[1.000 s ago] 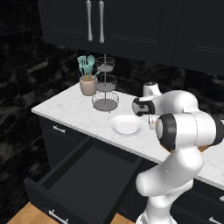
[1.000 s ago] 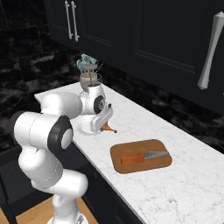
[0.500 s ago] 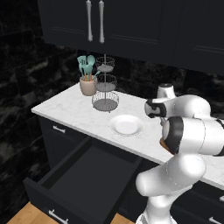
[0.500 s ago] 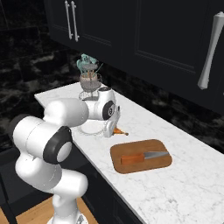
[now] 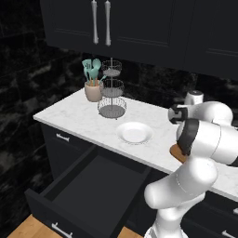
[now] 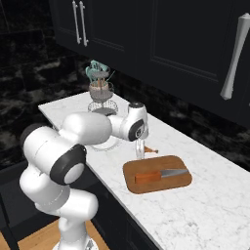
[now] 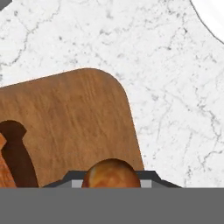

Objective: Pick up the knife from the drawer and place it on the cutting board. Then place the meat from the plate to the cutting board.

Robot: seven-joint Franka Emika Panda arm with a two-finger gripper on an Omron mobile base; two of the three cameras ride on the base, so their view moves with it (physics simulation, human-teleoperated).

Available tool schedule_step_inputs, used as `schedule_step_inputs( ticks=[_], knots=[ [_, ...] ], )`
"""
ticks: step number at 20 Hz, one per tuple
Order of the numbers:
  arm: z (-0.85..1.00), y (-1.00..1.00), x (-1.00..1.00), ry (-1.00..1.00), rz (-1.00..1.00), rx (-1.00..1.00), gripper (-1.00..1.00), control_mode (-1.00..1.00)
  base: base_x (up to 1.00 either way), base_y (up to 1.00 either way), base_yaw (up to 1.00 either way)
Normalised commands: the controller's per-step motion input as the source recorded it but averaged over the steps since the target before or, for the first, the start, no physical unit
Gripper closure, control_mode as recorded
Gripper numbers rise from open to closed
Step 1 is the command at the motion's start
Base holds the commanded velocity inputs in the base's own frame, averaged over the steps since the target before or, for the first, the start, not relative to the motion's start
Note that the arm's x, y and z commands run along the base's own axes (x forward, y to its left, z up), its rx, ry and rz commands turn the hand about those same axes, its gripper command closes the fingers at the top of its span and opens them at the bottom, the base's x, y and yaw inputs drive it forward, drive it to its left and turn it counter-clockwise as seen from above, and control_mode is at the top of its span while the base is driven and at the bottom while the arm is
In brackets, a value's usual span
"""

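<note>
One item is in transit: the meat (image 6: 149, 149), a small orange-brown drumstick, pinched in the closed jaws of the gripper (image 6: 140, 152). Reading the right base view from left to right, the empty plate (image 6: 108, 144) lies partly behind the arm, next comes the gripper with the meat hanging just off the far left corner of the cutting board (image 6: 157, 174), and then the knife (image 6: 159, 175) lying flat on the board, orange-brown handle to the left, grey blade to the right. In the hand view the meat's rounded end (image 7: 111, 173) sits between the fingertips above the board's corner (image 7: 83, 113).

Handling judgement: the meat is probably light, rigid and rounded, so it may roll or pivot in a narrow pinch. Grip across its thicker middle and release it low over bare wood, left of the knife handle.
</note>
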Motion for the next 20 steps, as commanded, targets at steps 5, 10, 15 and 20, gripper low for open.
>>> schedule_step_inputs(
  ticks=[5, 10, 15, 20],
  knots=[
    [0.0, -0.28, -0.25, 0.0, 0.24, 0.03, 1.0, -1.0, 0.0, 0.0, 0.0],
    [-0.03, -0.07, -0.31, 0.0, 0.16, 0.0, 1.0, -1.0, 0.0, 0.0, 0.0],
    [-0.13, 0.0, 0.0, 0.0, 0.02, 0.0, 1.0, -1.0, 0.0, 0.0, 0.0],
    [-0.21, 0.0, 0.0, 0.0, 0.03, 0.0, 1.0, -1.0, 0.0, 0.0, 0.0]
  ],
)
